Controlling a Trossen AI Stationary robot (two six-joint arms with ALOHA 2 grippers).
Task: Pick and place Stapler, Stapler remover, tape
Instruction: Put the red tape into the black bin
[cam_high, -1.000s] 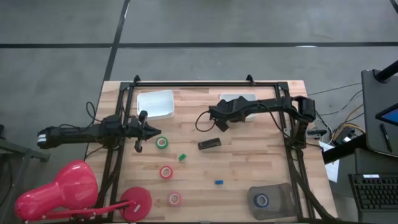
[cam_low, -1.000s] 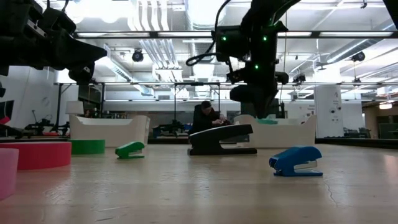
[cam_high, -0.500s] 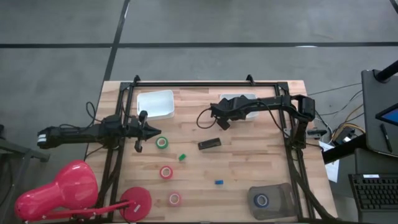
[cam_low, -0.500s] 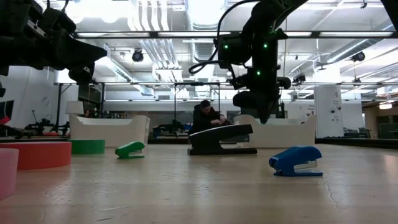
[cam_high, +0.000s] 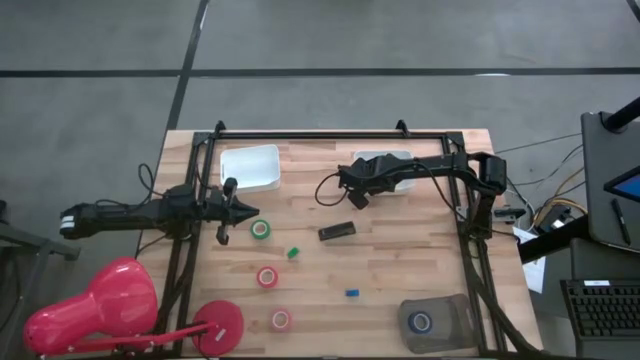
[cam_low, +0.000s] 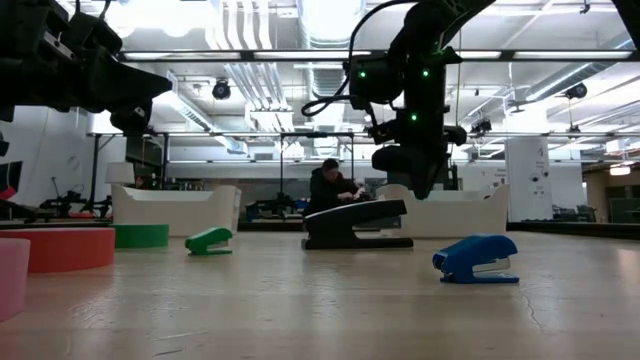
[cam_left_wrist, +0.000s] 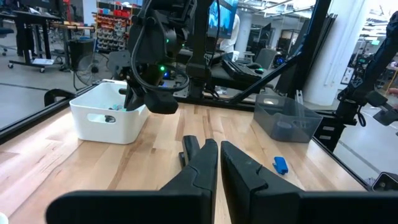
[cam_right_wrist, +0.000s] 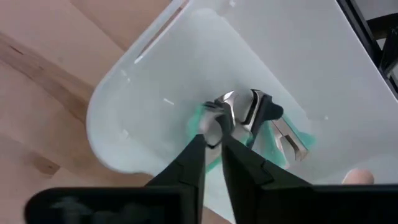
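The black stapler (cam_high: 337, 231) (cam_low: 355, 225) lies flat on the table's middle. Tape rolls lie flat left of it: green (cam_high: 260, 229), red (cam_high: 266, 277) and pink (cam_high: 280, 320). A blue roll (cam_high: 420, 322) sits in a grey tray. My right gripper (cam_high: 356, 192) (cam_right_wrist: 212, 144) hovers slightly open, still opening, over the near left corner of a white bin (cam_high: 385, 163), which holds teal and metal staple removers (cam_right_wrist: 245, 115). My left gripper (cam_high: 226, 210) (cam_left_wrist: 218, 155) waits shut, raised, left of the green roll.
A second white bin (cam_high: 250, 167) stands at the far left. A small green piece (cam_high: 293, 253) and a small blue piece (cam_high: 351, 293) lie near the stapler. A large red stand (cam_high: 215, 325) is at the near left corner. A person sits in the room beyond the table.
My right gripper has dipped very slightly over the white bin and is still moving slowly. Nothing on the table has moved.
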